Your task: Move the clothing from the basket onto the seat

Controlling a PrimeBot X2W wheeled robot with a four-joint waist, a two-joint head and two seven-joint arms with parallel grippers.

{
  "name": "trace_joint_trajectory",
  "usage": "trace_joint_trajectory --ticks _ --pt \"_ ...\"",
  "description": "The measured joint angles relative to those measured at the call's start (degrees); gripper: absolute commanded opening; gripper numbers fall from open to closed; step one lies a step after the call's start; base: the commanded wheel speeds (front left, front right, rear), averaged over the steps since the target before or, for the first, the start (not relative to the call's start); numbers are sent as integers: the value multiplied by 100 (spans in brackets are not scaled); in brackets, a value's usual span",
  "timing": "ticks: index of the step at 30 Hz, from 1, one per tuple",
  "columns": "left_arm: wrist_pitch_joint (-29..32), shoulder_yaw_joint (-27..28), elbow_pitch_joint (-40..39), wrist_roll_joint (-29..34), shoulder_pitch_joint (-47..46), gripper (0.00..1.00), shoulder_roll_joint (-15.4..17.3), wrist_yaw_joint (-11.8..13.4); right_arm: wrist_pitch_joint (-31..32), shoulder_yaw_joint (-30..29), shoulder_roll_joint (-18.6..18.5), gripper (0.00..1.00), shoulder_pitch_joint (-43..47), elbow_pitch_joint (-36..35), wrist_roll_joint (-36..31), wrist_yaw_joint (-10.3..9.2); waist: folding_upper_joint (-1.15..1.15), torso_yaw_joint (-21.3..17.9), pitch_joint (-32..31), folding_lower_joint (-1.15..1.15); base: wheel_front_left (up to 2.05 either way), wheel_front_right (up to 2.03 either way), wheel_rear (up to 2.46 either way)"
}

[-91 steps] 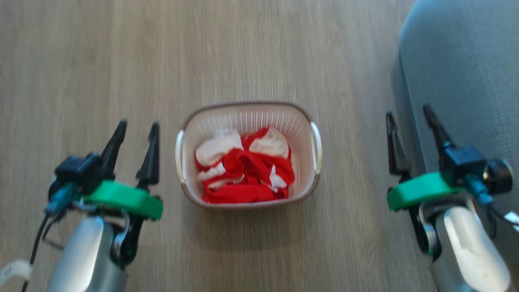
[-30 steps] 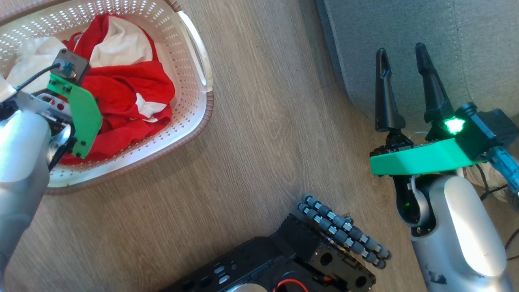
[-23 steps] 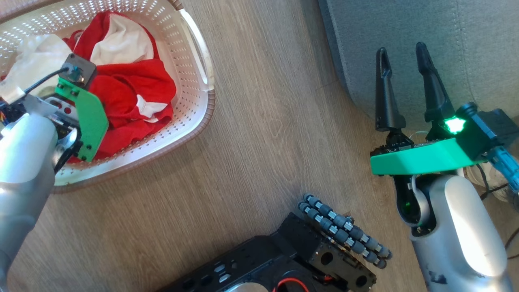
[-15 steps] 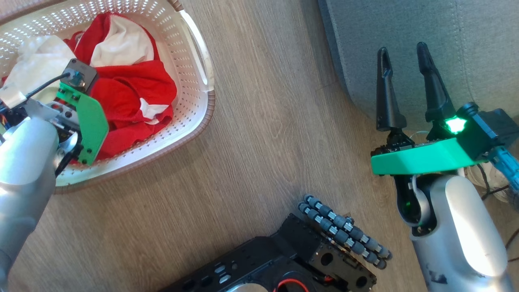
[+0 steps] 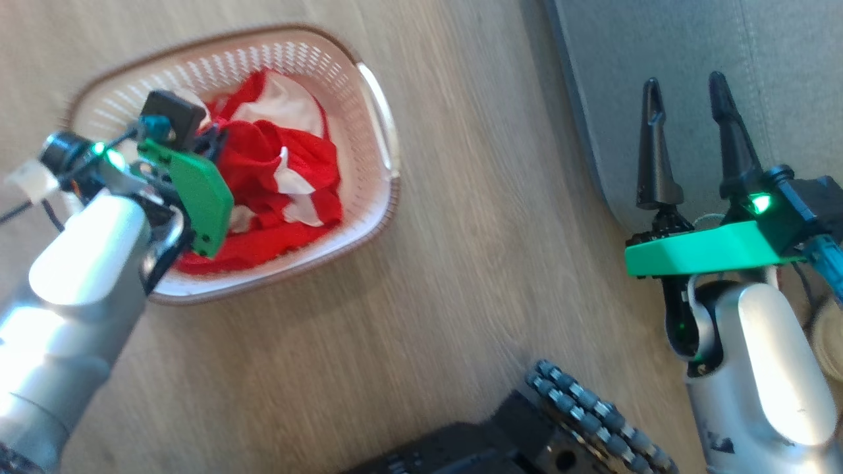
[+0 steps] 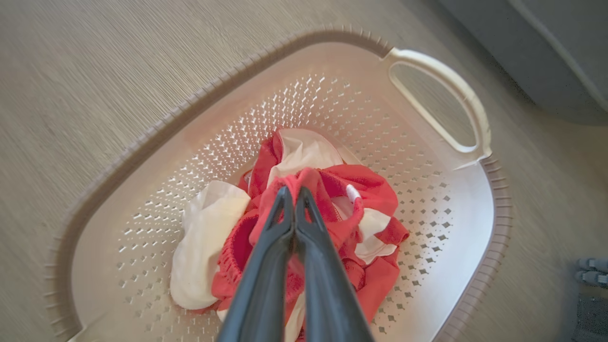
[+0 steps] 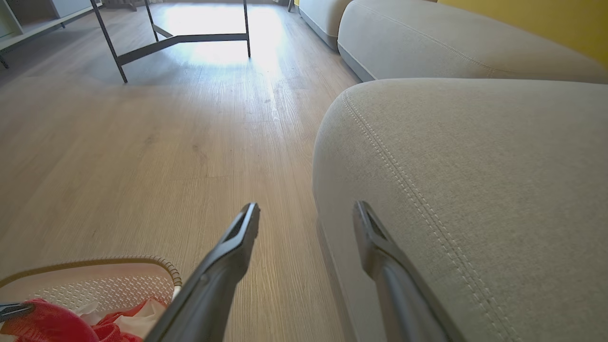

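On the wood floor, left of centre in the head view, we note the basket, set at a slant across the frame. Clothing lies inside it as a crumpled red heap with white panels, all within the rim.

Left gripper: reaches down into the basket. In the left wrist view we see its two fingers pressed together, tips clamped on a raised red fold near the middle of the heap. The fabric is gathered into a small peak around the tips. One white panel lies left of the fingers in that view, another just above them. A basket handle shows at the upper right of that view.

Right gripper: fingers well apart, nothing between them. In the right wrist view one finger lies over bare floor and the other over the rounded side of the seat. We cannot tell whether it touches the upholstery.

Seat: grey, upper right of the head view, with a double line of pale stitching. A strip of bare floor lies between it and the basket.

Dark base with grey rollers sits at the bottom edge of the head view. Farther off in the right wrist view we see a black metal frame and a second cushion.
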Motion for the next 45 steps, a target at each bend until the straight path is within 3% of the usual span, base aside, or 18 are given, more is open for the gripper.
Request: trace_joint_trajectory --ticks 13,19,29,45 --pt "-1010 594 -635 -782 1545 0 -133 617 1 -387 -2 100 842 376 -644 0 0 893 -1669 -1 0 0 0" --pt "-1159 838 -1397 -1032 2370 0 129 1063 1 -509 -179 100 1419 502 -648 0 0 1373 -2626 -1 0 0 0" --pt "-1091 1141 -2751 -1330 3281 0 671 1761 1 -456 -389 100 1773 577 -591 0 0 1920 -3557 -1 0 0 0" --pt "-904 1629 -3927 -1594 3874 0 1392 2376 1 -237 -679 100 2031 795 -441 0 0 2015 -4202 -1 0 0 0"
